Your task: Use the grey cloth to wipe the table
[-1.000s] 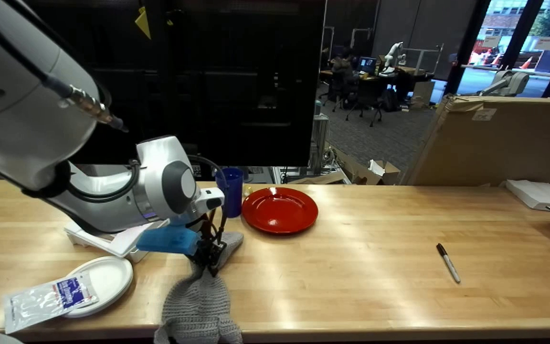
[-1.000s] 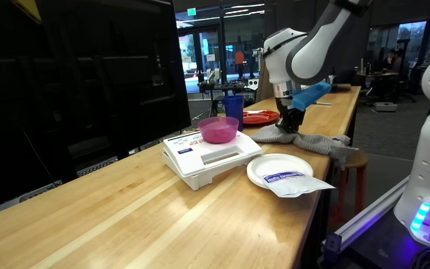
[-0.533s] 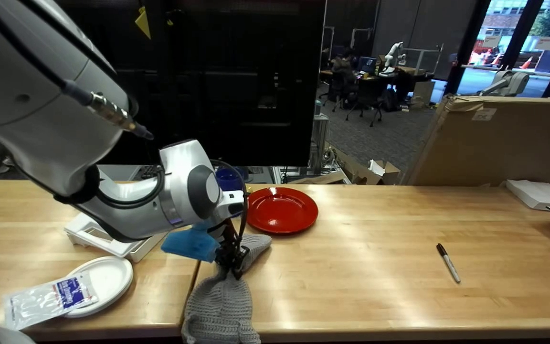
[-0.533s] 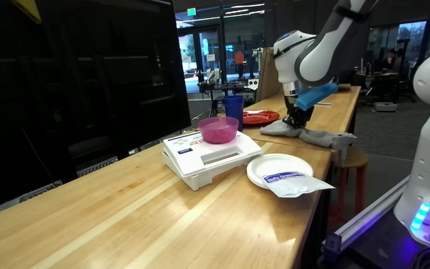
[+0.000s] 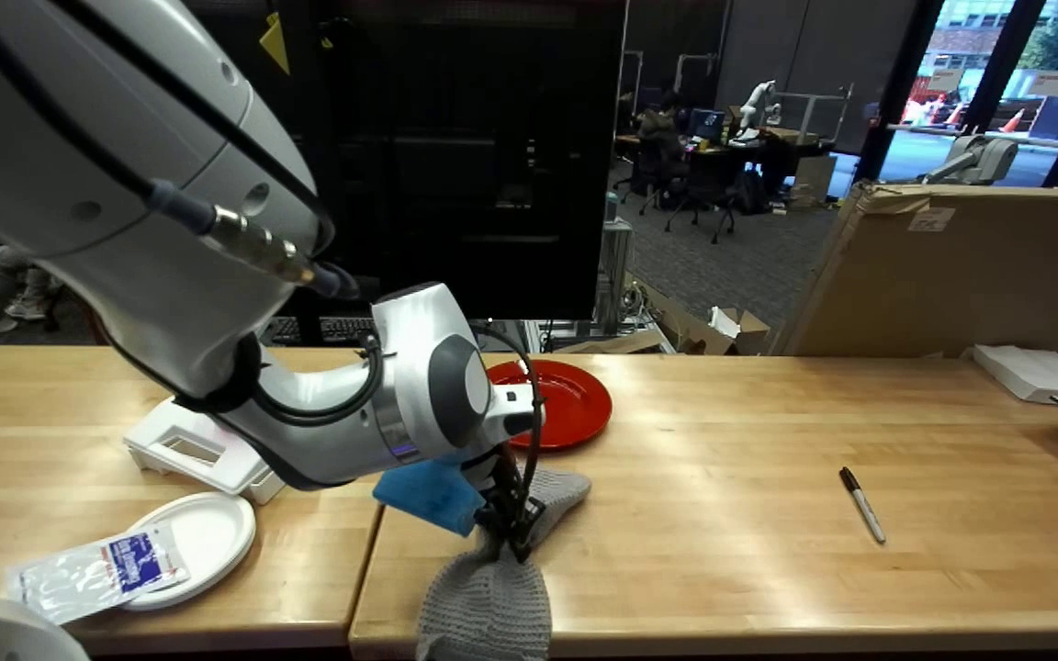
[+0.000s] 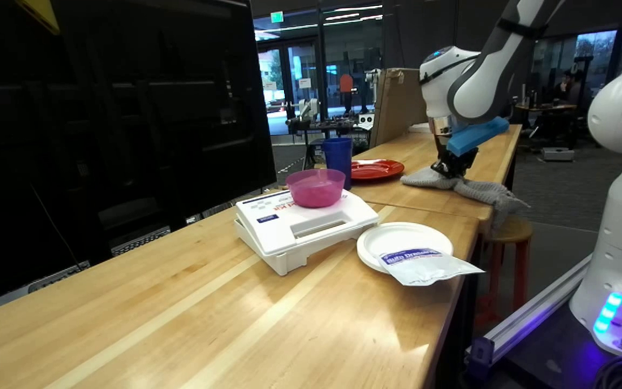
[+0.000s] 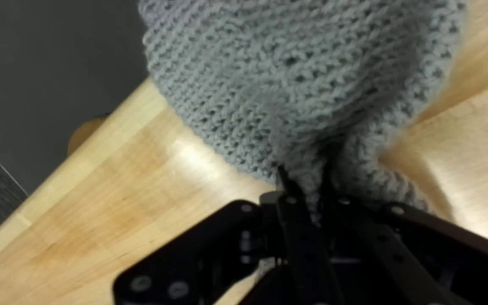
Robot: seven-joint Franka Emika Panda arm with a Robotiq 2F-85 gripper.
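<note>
The grey knitted cloth (image 5: 488,601) lies bunched on the wooden table (image 5: 722,551), one end hanging over the front edge. It also shows in an exterior view (image 6: 484,192) and fills the upper part of the wrist view (image 7: 290,84). My gripper (image 5: 512,549) points down and is shut on a fold of the cloth near its middle, low over the table. In the wrist view, the black fingers (image 7: 304,182) pinch the grey fabric between them. The fingertips are partly hidden by the cloth. The gripper also shows in an exterior view (image 6: 448,172).
A red plate (image 5: 575,408) lies just behind the gripper. A blue cup (image 6: 338,154), a white case (image 6: 268,227) with a pink bowl (image 6: 316,189), and a white plate (image 5: 212,532) with a packet (image 5: 97,574) stand nearby. A marker (image 5: 862,505) lies farther along. A seam (image 5: 365,569) crosses the table.
My gripper has dragged the cloth along the table, away from the white case and white plate, toward the marker's side. The table seam has come into view behind it. The grip stays shut.
</note>
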